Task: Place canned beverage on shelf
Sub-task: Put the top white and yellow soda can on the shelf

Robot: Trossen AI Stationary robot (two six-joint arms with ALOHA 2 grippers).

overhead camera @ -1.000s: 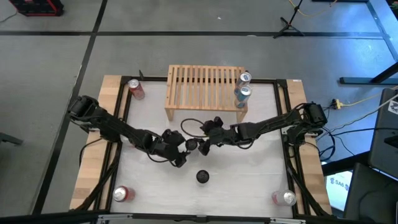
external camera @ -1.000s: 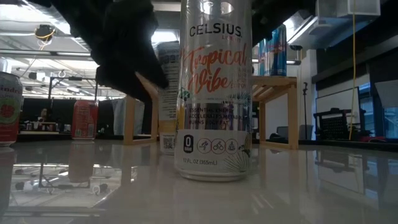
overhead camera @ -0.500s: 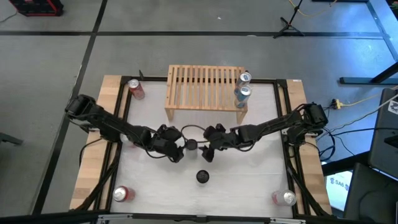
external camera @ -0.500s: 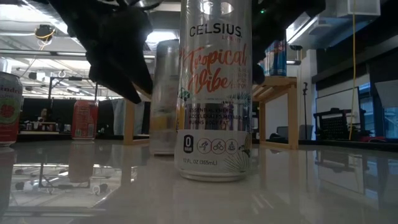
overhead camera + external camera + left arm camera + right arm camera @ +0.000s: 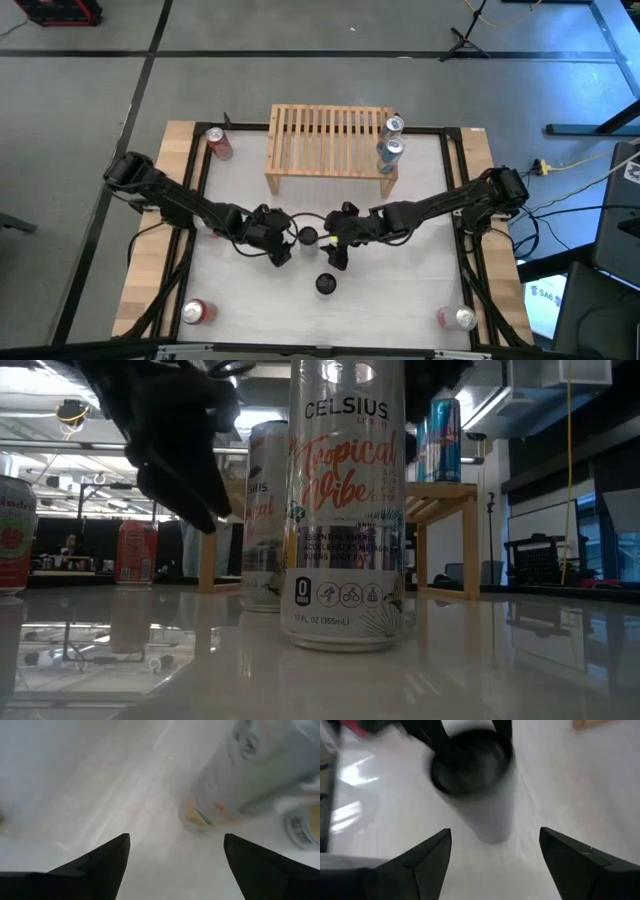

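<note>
A white can [image 5: 308, 236] stands upright on the table's middle between my two grippers; it also shows in the low view [image 5: 264, 510]. My left gripper [image 5: 282, 249] is open just left of it, with the can ahead of its fingers in the left wrist view [image 5: 225, 775]. My right gripper [image 5: 336, 257] is open just to the can's right and nearer side, and the can is blurred ahead of it [image 5: 475, 780]. A second white can [image 5: 326, 284] stands nearer the front edge. The light-wood shelf [image 5: 330, 140] stands at the back, with two blue cans [image 5: 391, 138] on its right end.
Red cans stand at the far left [image 5: 218, 142] and near left [image 5: 195, 312], and another can stands at the near right [image 5: 458, 318]. The near white can fills the low view's middle [image 5: 345, 510]. Most of the shelf's slatted top is bare wood.
My right gripper has moved close beside the middle can, toward the table's near edge. My left gripper has shifted a little toward the left. The middle can has turned about and now shows a different side of its label, standing upright on the table.
</note>
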